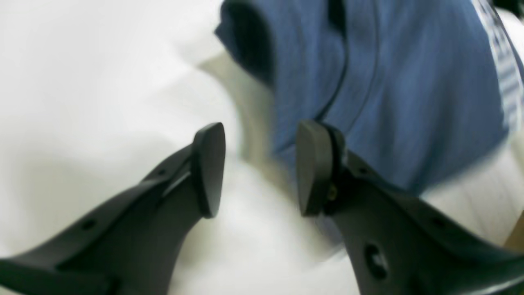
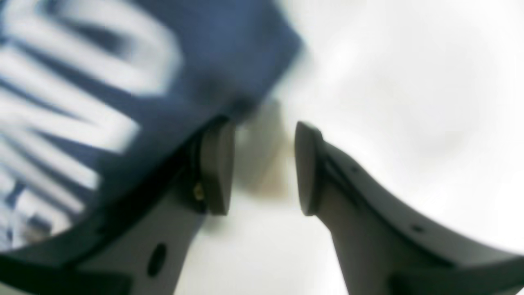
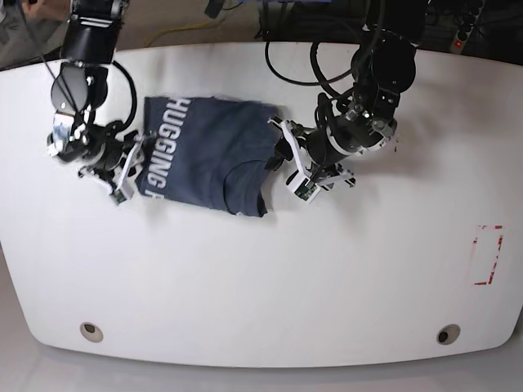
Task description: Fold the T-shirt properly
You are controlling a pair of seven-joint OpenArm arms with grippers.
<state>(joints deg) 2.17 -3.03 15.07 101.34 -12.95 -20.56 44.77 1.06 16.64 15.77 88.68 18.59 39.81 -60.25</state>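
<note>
T-shirt (image 3: 208, 159) lies partly folded, a compact dark blue rectangle on the white table (image 3: 261, 278), toward the far edge and left of centre in the base view. White lettering runs along its left side, and a sleeve or collar fold shows near its right edge.

Left gripper (image 1: 260, 168) sits at the shirt's right edge, jaws apart with nothing between them; the wrist view shows only bare table in the gap, with cloth just beyond one finger. Probably lined up to pinch that edge or just let go of it, can't tell which.

Right gripper (image 2: 264, 168) is at the shirt's left edge beside the lettering. Jaws are apart and the gap is empty, with the shirt's corner touching or just behind the inner finger (image 2: 217, 164); the view is blurred.

Both arms flank the shirt on opposite sides, which suits a two-handed fold. Judged mid-task: the shirt is narrowed, the final fold likely not yet done.
</note>
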